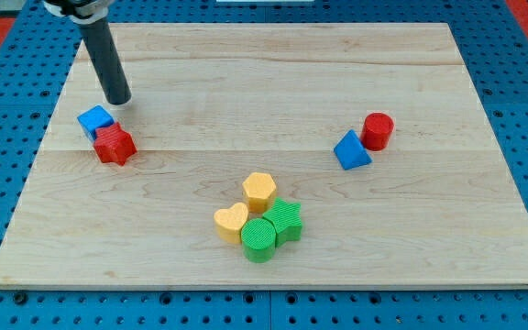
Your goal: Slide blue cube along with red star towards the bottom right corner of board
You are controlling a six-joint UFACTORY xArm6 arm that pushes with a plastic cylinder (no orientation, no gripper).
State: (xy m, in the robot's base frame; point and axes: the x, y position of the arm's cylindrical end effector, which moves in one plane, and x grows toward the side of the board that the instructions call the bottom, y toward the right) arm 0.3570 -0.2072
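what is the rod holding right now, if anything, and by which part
Nothing is held. My tip is a bare rod end just above the blue cube, which touches the red star; whether tip and cube touch is unclear.

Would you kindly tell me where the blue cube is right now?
The blue cube sits near the board's left edge in the camera view, touching the red star below-right, with my tip just above-right.

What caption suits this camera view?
My tip sits just above the touching blue cube and red star at the board's left.
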